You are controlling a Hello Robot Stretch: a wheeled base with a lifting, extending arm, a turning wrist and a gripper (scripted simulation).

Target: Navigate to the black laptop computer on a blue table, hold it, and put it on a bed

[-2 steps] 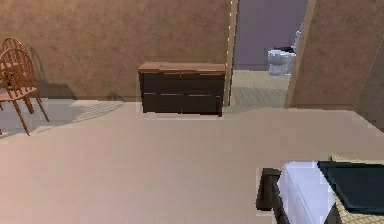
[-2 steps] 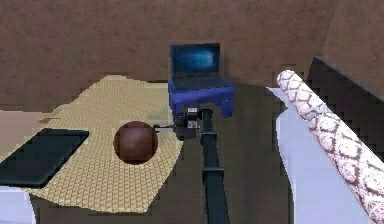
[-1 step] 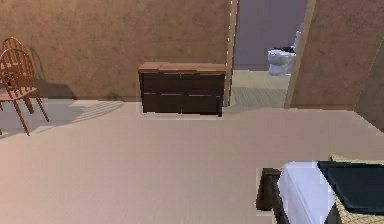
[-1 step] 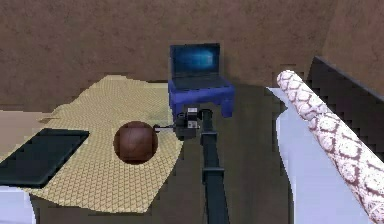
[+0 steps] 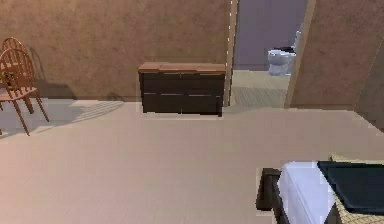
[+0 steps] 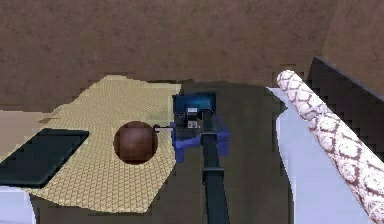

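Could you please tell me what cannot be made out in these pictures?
- Arm side view: whether the gripper holds anything; the bed lies behind it.
- Forward view: the dark flat thing on the bed, cut off by the right edge.
- Forward view: the chair, cut off by the left edge.
- Forward view: the toilet, partly behind the door frame.

No readable text or signs.

Wooden dresser (image 5: 182,90) (slight sheen), woven cloth blanket (image 6: 100,120), smooth brown ball (image 6: 137,142)
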